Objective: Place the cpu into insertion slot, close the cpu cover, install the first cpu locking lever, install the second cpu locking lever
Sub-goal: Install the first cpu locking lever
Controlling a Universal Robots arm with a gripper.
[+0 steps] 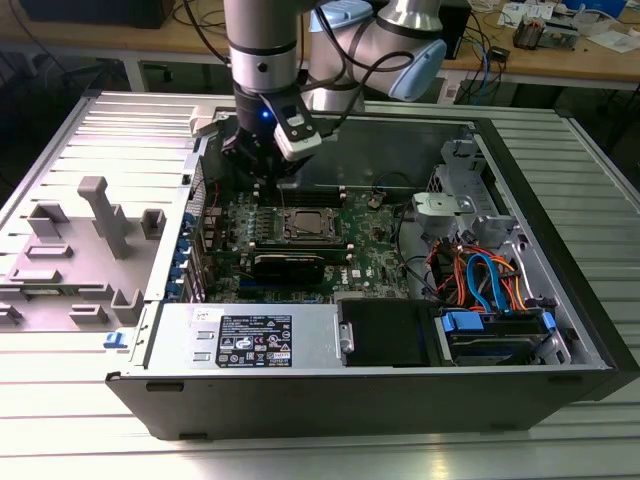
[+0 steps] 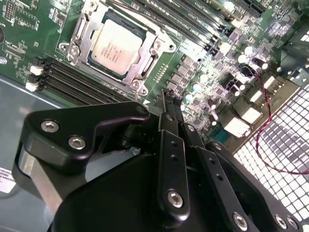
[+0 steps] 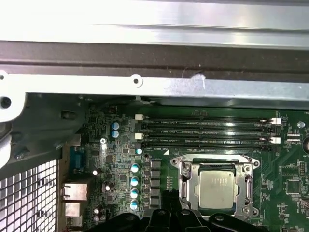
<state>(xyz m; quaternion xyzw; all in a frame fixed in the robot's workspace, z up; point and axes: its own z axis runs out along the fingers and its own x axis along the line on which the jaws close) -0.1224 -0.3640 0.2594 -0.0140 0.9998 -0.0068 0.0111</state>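
The cpu (image 2: 115,46) lies flat in the insertion slot (image 3: 182,166), its dull silver top facing up. The silver cpu cover (image 2: 91,59) lies down around the chip like a frame. In both wrist views my gripper (image 2: 166,96) hangs over the green board just beside the socket, fingers shut with nothing between them. In the exterior view the gripper (image 1: 268,180) hovers inside the open case, slightly to the exterior view's left of the cpu (image 1: 307,225). One thin metal lever stands up from the socket's left side, near my fingers; I cannot tell whether the other is latched.
Long black memory slots (image 3: 207,130) run beside the socket, under the case's metal wall (image 3: 154,87). A drive cage with blue and orange cables (image 1: 480,280) fills the exterior view's right. A labelled power supply (image 1: 250,340) sits in front. A grey plastic shroud (image 1: 90,230) lies outside the case.
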